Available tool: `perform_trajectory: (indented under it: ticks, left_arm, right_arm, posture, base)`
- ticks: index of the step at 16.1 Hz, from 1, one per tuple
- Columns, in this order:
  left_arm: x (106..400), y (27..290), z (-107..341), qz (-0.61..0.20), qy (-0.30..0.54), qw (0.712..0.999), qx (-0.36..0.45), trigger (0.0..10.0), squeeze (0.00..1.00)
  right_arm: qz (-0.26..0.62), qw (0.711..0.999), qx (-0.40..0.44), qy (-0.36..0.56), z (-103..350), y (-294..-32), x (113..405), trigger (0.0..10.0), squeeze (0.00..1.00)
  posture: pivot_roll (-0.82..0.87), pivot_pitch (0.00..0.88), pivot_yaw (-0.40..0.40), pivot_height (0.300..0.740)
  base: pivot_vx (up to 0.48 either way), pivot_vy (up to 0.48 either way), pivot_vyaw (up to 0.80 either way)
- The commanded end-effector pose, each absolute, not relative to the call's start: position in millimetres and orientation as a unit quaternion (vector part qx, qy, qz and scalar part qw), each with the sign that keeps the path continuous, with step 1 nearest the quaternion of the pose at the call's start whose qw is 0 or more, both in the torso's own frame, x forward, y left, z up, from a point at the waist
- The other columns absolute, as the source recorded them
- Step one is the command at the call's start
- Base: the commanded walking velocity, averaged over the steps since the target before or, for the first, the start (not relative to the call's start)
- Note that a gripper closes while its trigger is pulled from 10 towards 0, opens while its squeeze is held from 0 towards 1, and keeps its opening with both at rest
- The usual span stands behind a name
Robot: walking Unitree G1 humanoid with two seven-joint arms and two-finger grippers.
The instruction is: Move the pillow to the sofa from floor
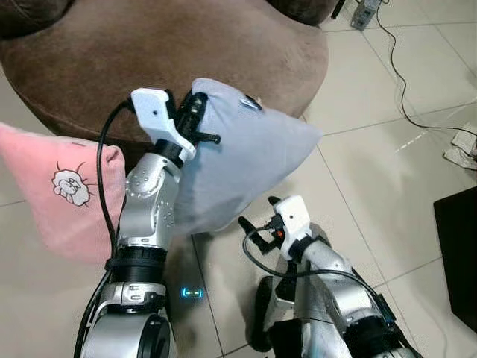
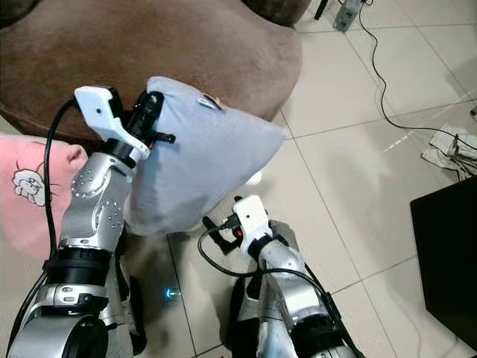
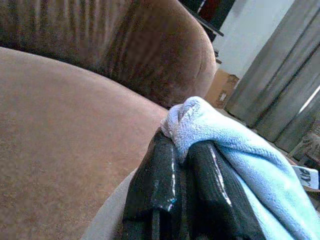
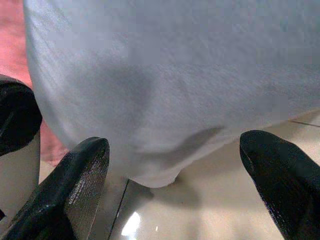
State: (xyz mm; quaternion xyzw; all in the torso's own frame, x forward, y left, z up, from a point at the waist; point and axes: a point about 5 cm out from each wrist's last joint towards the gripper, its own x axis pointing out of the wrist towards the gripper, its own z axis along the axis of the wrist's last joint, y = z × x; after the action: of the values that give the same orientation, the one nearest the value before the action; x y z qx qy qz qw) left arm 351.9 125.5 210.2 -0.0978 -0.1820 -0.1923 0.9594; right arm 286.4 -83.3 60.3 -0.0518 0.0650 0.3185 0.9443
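Two black fingers of the left gripper [image 3: 182, 170] pinch the grey pillow's [image 1: 246, 156] corner, lifting it toward the brown sofa [image 1: 149, 52] at upper frame, while the right gripper [image 4: 175, 185] waits spread apart beneath.

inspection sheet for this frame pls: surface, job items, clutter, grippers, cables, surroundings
Surface: pale tiled floor, glossy.
Job's things: grey pillow lifted off the floor, one corner at the edge of the brown sofa.
Clutter: pink pillow leaning at the sofa front; crumpled papers.
Grippers: left gripper shut on the grey pillow's corner; right gripper open, below the pillow.
Cables: black cable across the tiles.
Surroundings: black object on the right; curtains.
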Motion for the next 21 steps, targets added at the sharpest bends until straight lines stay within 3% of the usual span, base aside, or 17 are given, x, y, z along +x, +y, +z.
perform_trajectory:
  ticks: [1, 6, 21]
  left_arm:
    - [349, 118, 228, -0.203, -0.229, 0.948, -0.087, 0.0, 0.00]
    - [344, 105, 200, -0.212, -0.182, 0.959, -0.055, 0.0, 0.00]
    - [339, 91, 190, -0.222, -0.170, 0.960, -0.026, 0.0, 0.00]
  right_arm:
    - [0.306, 0.948, -0.043, 0.081, 52, -91, 282, 10.0, 0.04]
    - [0.294, 0.951, -0.043, 0.084, 50, -91, 285, 10.0, 0.09]
    - [0.281, 0.956, -0.039, 0.077, 51, -90, 290, 10.0, 0.17]
  posture:
    - [0.06, 0.259, -0.169, 0.473]
    - [0.05, 0.264, -0.165, 0.528]
    - [0.06, 0.249, -0.157, 0.628]
  base:
    - [0.000, 0.000, 0.00]
    - [0.000, 0.000, 0.00]
    - [0.000, 0.000, 0.00]
